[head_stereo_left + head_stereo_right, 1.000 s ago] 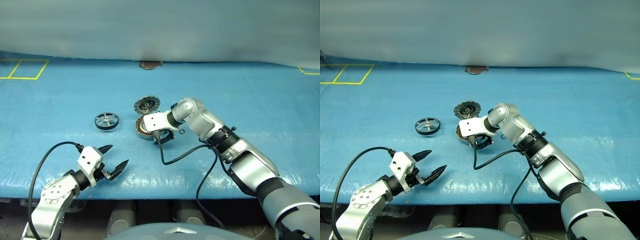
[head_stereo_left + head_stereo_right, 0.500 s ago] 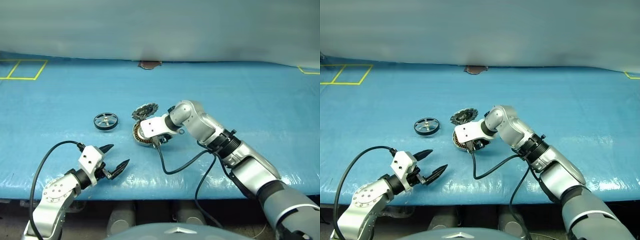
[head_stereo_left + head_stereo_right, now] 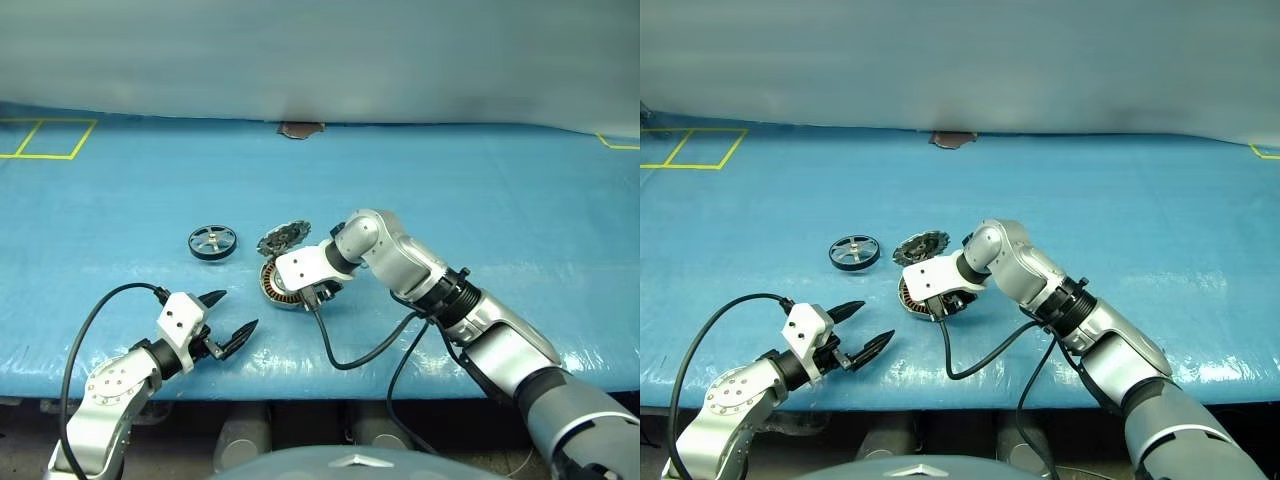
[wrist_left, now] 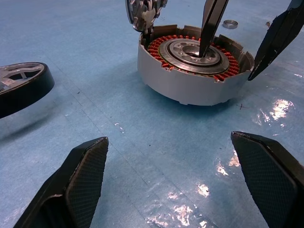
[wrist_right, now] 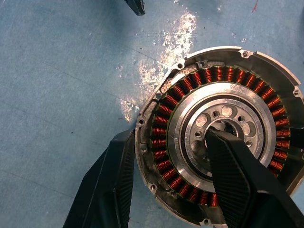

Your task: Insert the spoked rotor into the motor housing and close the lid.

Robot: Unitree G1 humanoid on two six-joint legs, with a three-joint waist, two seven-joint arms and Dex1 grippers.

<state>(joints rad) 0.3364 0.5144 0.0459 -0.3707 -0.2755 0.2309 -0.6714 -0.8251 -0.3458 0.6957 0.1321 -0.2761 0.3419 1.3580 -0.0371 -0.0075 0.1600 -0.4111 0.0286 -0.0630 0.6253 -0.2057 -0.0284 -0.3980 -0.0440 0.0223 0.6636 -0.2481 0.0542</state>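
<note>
The motor housing [image 3: 281, 283] sat on the blue table cover [image 3: 480, 200], around the middle of the surface and somewhat toward its front edge, copper windings facing up. Its hinged lid [image 3: 281, 238] stood tilted open at the housing's far side. The right gripper [image 5: 173, 183] pointed steeply down onto the housing and gripped its wall — one finger [image 5: 237, 180] set in the central bearing, the other [image 5: 111, 183] against the outside of the rim. The spoked rotor [image 3: 212, 242] lay flat on the cover, near the housing on its left and apart from it. The left gripper [image 3: 233, 321] hung low near the front edge, left of the housing, its claw spread wide and empty — both fingertips [image 4: 78, 178] aimed toward the housing, well short of it.
</note>
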